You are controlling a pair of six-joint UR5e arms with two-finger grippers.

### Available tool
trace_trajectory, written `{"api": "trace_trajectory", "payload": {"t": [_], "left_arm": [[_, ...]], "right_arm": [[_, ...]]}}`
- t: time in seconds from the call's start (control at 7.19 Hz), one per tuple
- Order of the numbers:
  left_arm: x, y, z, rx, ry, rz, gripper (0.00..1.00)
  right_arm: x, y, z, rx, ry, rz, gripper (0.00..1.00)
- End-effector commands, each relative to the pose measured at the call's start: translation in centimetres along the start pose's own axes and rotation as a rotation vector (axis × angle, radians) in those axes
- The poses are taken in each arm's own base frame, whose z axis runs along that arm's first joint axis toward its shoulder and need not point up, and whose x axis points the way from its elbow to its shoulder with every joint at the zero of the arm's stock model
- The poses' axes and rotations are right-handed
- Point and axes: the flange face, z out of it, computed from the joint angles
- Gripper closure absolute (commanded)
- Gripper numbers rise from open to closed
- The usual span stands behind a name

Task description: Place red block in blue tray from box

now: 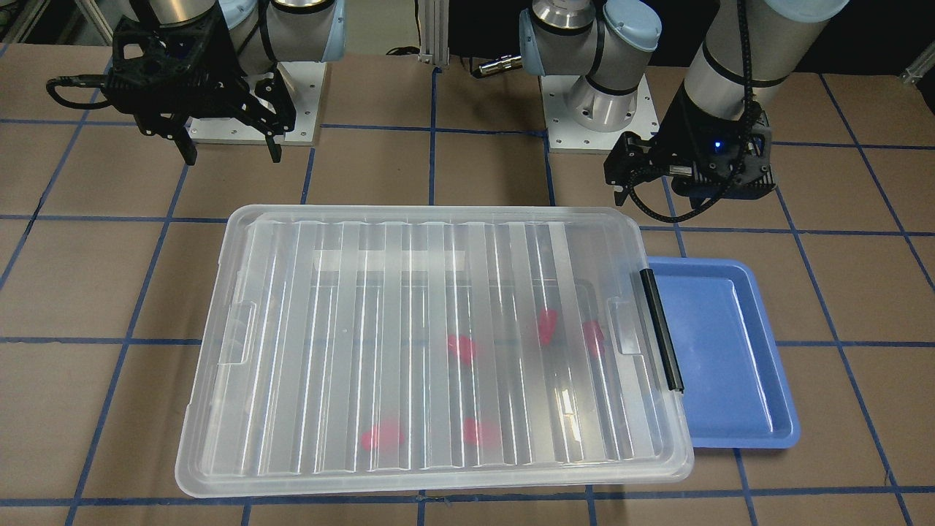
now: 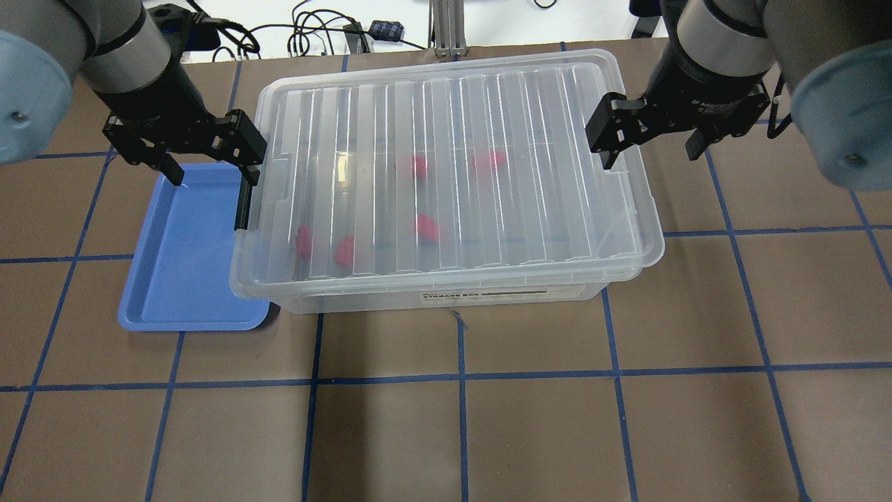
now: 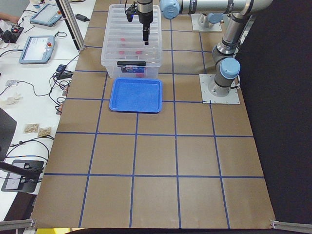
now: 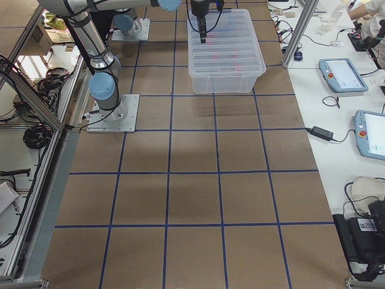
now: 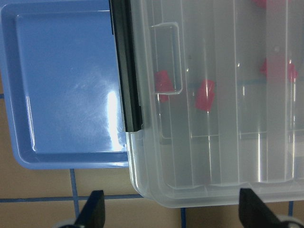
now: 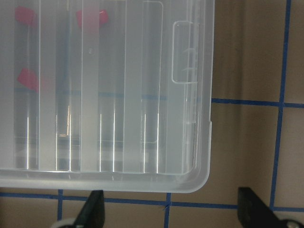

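The box [image 2: 488, 104] is a clear bin with its ribbed lid closed and a black bar latch [image 2: 242, 206] at its left end. Several red blocks [image 2: 425, 228] lie inside, blurred through the lid; they also show in the front view [image 1: 462, 347]. The blue tray [image 2: 185, 265] lies empty against the latch end, and also shows in the left wrist view [image 5: 66, 95]. My left gripper [image 2: 209, 171] is open and empty above the latch and the tray's far edge. My right gripper [image 2: 649, 155] is open and empty above the box's other end.
The brown table carries a blue tape grid. The arm bases [image 1: 599, 109] stand behind the box in the front view. Cables [image 2: 313, 35] and an aluminium post [image 2: 446, 28] sit at the table's far edge. Side tables with tablets [image 3: 36, 48] flank it.
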Motion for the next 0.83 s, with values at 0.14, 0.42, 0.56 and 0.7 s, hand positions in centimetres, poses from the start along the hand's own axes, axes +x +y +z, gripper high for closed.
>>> {"api": "trace_trajectory", "payload": {"t": [0.14,0.42,0.56,0.7], "left_arm": [[0.0,0.0,-0.3,0.006,-0.001,0.000,0.00],[0.1,0.0,-0.2,0.005,0.001,0.001,0.00],[0.1,0.0,-0.2,0.005,0.001,0.001,0.00],[0.1,0.0,-0.3,0.006,0.001,0.001,0.00]], "right_arm": [[3.3,-7.3,9.3,-0.052,0.013,0.048,0.00],[4.1,-10.8,15.2,-0.049,0.016,0.031,0.00],[4.2,-11.7,16.8,-0.045,0.016,0.026,0.00],[4.2,-11.9,17.1,-0.039,0.016,0.010,0.00]]}}
